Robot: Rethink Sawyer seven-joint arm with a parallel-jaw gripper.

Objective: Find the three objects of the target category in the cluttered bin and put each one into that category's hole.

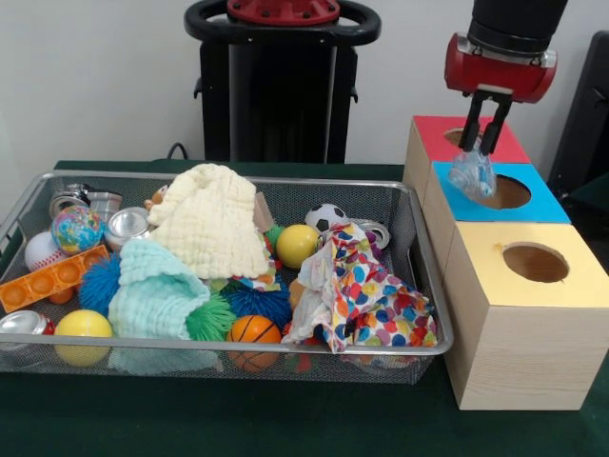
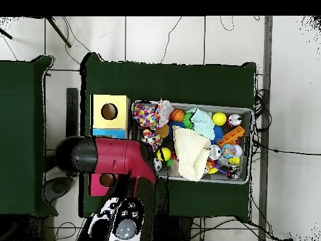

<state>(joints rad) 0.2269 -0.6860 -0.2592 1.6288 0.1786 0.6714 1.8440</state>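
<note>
My gripper (image 1: 481,145) hangs over the blue-topped box (image 1: 547,206) at the right and is shut on a crinkly blue and clear packet (image 1: 472,175). The packet dangles just above the left edge of that box's round hole (image 1: 506,192). The wire-mesh bin (image 1: 228,178) stands to the left of the boxes, full of clutter. No other packet shows in it; cloths cover much of its contents. In the overhead view my red arm (image 2: 119,157) covers the gripper, the packet and most of the blue box.
A red-topped box (image 1: 433,138) stands behind the blue one and a yellow-topped box (image 1: 533,295) in front, each with a round hole. The bin holds cream (image 1: 214,219), mint (image 1: 152,290) and spotted (image 1: 366,295) cloths, balls, blue spiky balls, metal cans and an orange tray (image 1: 52,278).
</note>
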